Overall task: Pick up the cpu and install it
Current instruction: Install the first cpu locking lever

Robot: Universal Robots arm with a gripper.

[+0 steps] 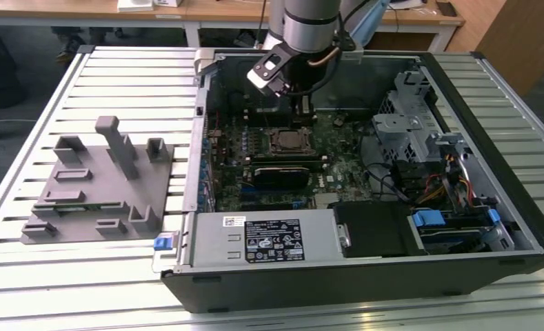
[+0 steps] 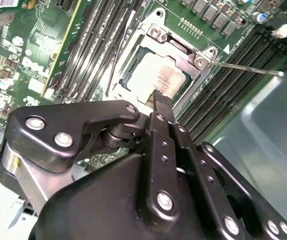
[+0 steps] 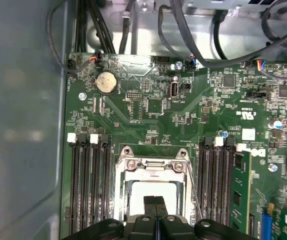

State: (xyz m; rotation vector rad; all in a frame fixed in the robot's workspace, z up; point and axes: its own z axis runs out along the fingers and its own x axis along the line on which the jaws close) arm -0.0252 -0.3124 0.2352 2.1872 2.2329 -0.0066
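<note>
Going off the computer case (image 1: 345, 293) on the bench (image 1: 32, 289): the plastic fixture (image 1: 97, 186) sits to the exterior view's left of it. Inside it, the cpu (image 3: 136, 197) lies in the motherboard socket (image 3: 153, 162), with memory slots (image 3: 88, 185) on either side and the gripper (image 3: 155, 200) right above.

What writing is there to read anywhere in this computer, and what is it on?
White label on the grey metal power supply box: printed lines, too small to read.
Green motherboard: white lettering, too small to read.
Small square silvery cpu: faint marks, blurred.
Nothing is clear enough to quote.
</note>
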